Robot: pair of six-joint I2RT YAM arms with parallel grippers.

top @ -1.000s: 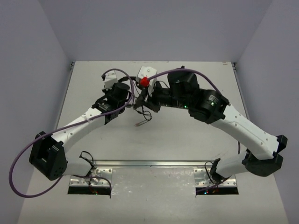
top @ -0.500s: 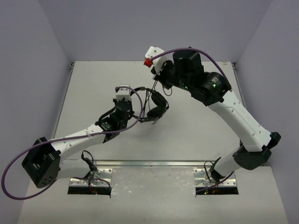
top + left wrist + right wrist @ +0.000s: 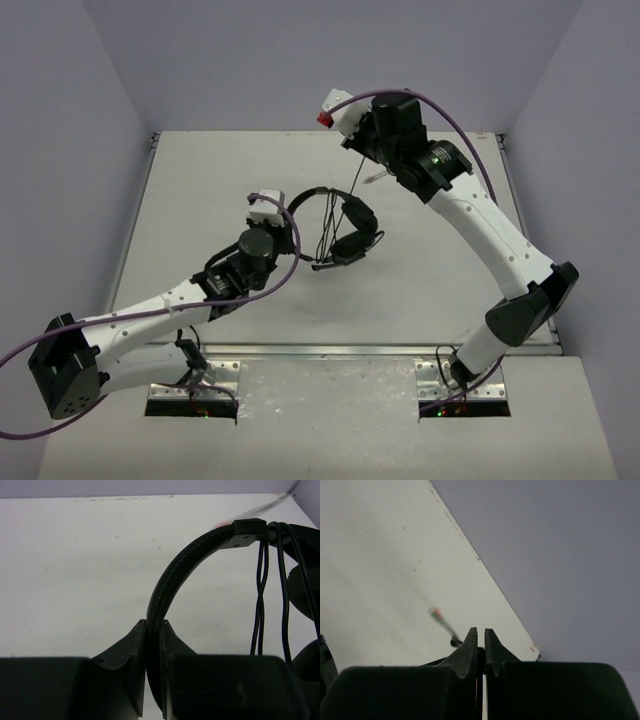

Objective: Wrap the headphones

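The black headphones [image 3: 352, 232] hang above the table's middle. My left gripper [image 3: 290, 213] is shut on the thin arched headband [image 3: 172, 577], which runs up between its jaws in the left wrist view [image 3: 154, 630]. Both earcups [image 3: 306, 592] hang to the right. Thin dark cable strands [image 3: 261, 605] drop from the headband's end. My right gripper [image 3: 358, 160] is raised near the back of the table and shut on the cable [image 3: 340, 205], which is pinched between its jaws [image 3: 481, 636]. A reddish plug [image 3: 439, 616] dangles blurred just past its fingertips.
Thick purple robot cables [image 3: 290, 235] loop over both arms. The white table [image 3: 370, 555] ends at its back edge, against grey walls, close to my right gripper. Mounting plates [image 3: 330, 370] lie along the near edge.
My right gripper has moved toward the back with the cable, drawing it taut. My left gripper has carried the headphones nearer and to the right.
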